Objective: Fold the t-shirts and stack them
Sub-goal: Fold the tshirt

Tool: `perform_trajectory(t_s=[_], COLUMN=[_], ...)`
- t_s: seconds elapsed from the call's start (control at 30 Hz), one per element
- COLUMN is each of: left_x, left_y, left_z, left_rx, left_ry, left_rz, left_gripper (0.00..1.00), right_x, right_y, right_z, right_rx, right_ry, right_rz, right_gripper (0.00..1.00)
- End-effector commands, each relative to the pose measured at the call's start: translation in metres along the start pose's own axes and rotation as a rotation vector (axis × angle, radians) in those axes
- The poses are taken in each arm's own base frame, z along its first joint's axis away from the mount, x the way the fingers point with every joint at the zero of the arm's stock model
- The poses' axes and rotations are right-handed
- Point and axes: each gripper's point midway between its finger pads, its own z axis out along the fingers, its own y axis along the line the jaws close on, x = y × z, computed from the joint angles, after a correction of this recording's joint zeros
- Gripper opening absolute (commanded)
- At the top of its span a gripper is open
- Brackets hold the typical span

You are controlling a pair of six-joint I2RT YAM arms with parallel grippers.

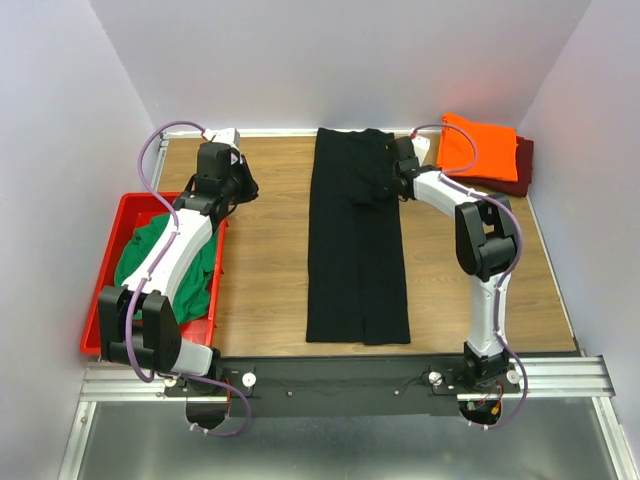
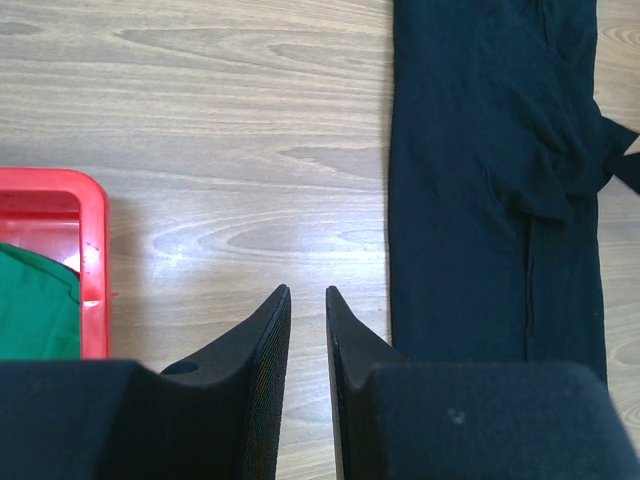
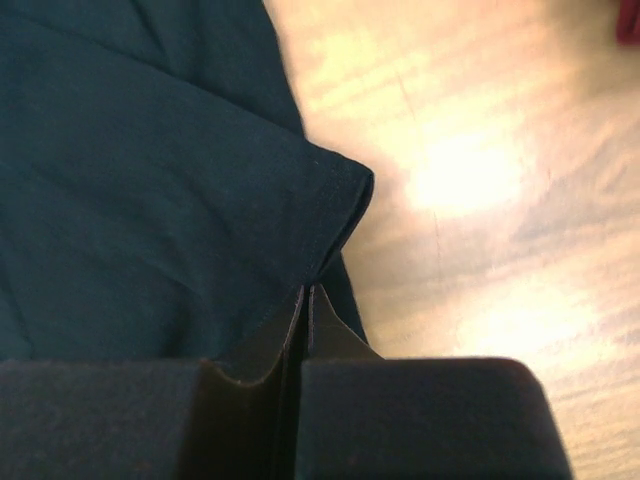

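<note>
Wooden desk [image 1: 265,260]: your right claw [image 3: 306,290] grips only a hem corner of the black cloth t-shirt [image 1: 355,260] (left claw [image 2: 308,292] released, empty); yanking could slip it.

The left arm [image 1: 170,255] covers the middle of the green shirt [image 1: 135,255] in the tray [image 1: 140,210]. The orange shirt [image 1: 478,148] hides most of the maroon shirt [image 1: 522,165]. In the left wrist view the black shirt [image 2: 480,200] runs off the top edge and the tray off the left. The right wrist view shows the table [image 3: 480,180] blurred.
</note>
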Motion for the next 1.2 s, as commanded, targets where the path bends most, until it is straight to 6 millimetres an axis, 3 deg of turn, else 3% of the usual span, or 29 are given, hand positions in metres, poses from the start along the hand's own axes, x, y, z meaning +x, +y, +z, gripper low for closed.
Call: perform_trajectory(t_s=[0.0,0.27,0.53,0.67,0.77,1.0,1.17], left_x=[0.005,0.008,0.01,0.012,0.017,0.022,0.029], left_y=[0.002,0.003,0.002,0.001,-0.002,-0.004,-0.007], left_z=[0.004,0.005,0.008,0.009,0.012,0.015,0.02], left_rx=[0.011,0.009,0.017,0.023,0.048,0.065,0.087], left_ry=[0.012,0.021,0.032,0.038,0.058,0.075,0.103], left_rz=[-0.004,-0.003,-0.003,-0.004,-0.004,-0.004,-0.007], left_gripper=[0.28,0.28,0.28,0.28,0.28,0.28,0.28], right_x=[-0.034,-0.044,-0.028,-0.031,-0.04,-0.039,-0.036], right_y=[0.009,0.007,-0.003,-0.004,0.017,0.046,0.067], right_z=[0.001,0.009,0.006,-0.004,-0.005,0.001,0.016], right_rx=[0.015,0.028,0.033,0.017,-0.073,-0.192,-0.266], right_ry=[-0.095,-0.112,-0.073,-0.074,-0.069,-0.035,-0.016], right_rz=[-0.028,-0.045,-0.056,-0.043,-0.07,-0.105,-0.13], right_gripper=[0.09,0.1,0.36,0.47,0.47,0.47,0.47])
